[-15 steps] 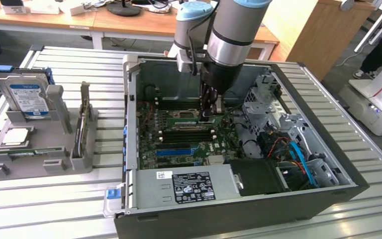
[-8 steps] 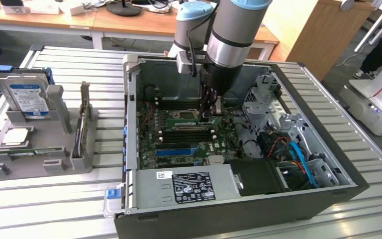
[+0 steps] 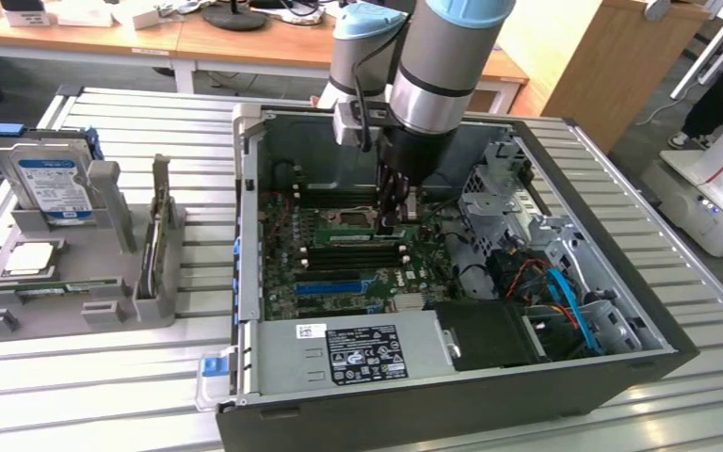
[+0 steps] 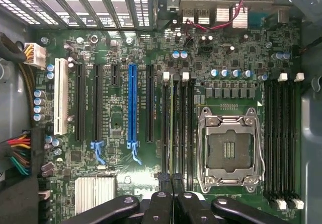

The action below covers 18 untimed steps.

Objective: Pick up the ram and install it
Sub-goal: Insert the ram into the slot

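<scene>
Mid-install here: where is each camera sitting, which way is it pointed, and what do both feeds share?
Exterior view: off the arm, raised, looking down into the open computer case on the slatted table; the arm reaches in.
Wrist view: on the wrist, facing the circuit board squarely; the gripper shows, jaws closed on the ram stick, seen edge-on.
Shared: the circuit board, its blue slot and the empty processor socket.

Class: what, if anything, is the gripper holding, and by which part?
The ram, seen edge-on, pinched by its upper edge in the gripper at the memory slots.
</scene>
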{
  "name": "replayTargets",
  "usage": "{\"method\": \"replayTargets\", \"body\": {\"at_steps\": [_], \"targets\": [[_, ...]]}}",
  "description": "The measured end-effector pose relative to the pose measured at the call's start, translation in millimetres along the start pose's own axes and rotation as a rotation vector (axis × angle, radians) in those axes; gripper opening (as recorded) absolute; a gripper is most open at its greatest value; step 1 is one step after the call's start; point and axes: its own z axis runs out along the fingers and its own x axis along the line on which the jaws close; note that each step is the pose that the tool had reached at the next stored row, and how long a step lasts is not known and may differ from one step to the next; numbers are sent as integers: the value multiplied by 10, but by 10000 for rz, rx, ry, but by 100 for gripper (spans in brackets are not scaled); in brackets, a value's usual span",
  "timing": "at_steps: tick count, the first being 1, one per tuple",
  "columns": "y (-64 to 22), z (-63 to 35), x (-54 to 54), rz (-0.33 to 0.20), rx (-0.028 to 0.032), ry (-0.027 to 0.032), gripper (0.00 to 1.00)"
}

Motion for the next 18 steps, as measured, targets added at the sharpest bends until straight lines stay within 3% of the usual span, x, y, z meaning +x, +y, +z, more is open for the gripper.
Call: {"method": "replayTargets", "body": {"at_steps": [18], "targets": [[-3, 103, 3, 0, 0, -1, 12]]}}
